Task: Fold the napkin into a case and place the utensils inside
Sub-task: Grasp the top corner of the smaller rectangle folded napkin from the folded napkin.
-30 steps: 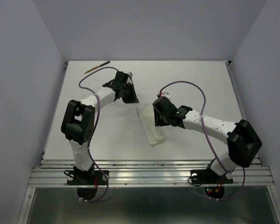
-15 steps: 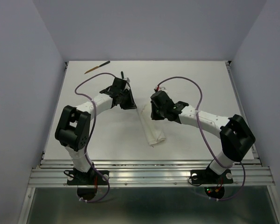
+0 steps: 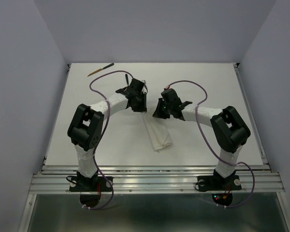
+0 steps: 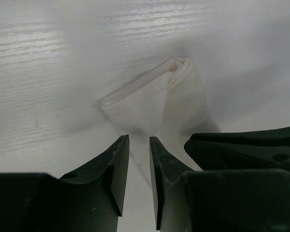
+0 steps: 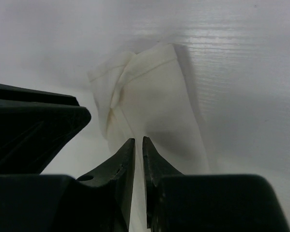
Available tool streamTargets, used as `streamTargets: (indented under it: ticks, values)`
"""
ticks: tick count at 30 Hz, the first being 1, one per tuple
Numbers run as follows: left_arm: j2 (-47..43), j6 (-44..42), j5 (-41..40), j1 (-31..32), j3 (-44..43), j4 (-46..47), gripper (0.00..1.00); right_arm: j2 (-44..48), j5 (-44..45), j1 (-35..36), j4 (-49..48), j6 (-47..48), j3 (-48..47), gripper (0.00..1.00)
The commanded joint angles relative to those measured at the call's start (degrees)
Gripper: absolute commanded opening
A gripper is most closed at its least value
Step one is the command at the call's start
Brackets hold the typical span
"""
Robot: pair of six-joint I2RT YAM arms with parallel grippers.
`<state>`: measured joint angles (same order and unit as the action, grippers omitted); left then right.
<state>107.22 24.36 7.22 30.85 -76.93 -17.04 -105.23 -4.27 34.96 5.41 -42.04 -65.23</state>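
Observation:
The napkin [image 3: 159, 135] lies folded into a narrow white case, running from mid-table toward the near edge. Both grippers meet at its far end. My left gripper [image 3: 141, 107] hovers just off that end with its jaws a small way apart and nothing between them [image 4: 139, 138]; the cloth [image 4: 154, 99] lies ahead of it. My right gripper [image 3: 157, 114] has its jaws almost together [image 5: 139, 140], tips hovering above a crease of the napkin [image 5: 154, 106]. One wooden utensil [image 3: 100, 69] lies at the far left. A dark slender piece [image 3: 127, 78] shows behind the left arm.
Purple cables [image 3: 103, 77] loop over both arms. The right gripper's black body [image 4: 246, 147] fills the right of the left wrist view, close beside my left fingers. Grey walls close the table [image 3: 207, 87] on three sides; a metal rail runs along the near edge.
Both grippers have come together at the napkin's far end. The left jaws have parted a little; the right jaws have closed above the cloth.

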Motion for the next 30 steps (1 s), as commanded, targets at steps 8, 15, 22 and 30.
streamTargets:
  ticks: [8, 15, 22, 30]
  values:
    - [4.57, -3.44, -6.61, 3.07, -7.71, -4.67, 0.33, -1.56, -3.64, -1.21, -4.71, -2.61, -3.32, 0.16]
    - [7.13, -3.79, -6.61, 3.95, -10.09, -6.34, 0.33, -1.47, -4.25, -1.74, -4.71, -2.52, -2.97, 0.16]
    - [6.34, -4.41, -8.10, 4.04, -10.52, -6.25, 0.32, -1.91, -4.52, -1.74, -6.82, -2.61, -2.71, 0.16]
    - [5.02, -6.69, -7.66, 4.83, -9.56, -5.47, 0.31, -1.73, -4.60, -2.26, -6.99, -2.52, -2.53, 0.16]
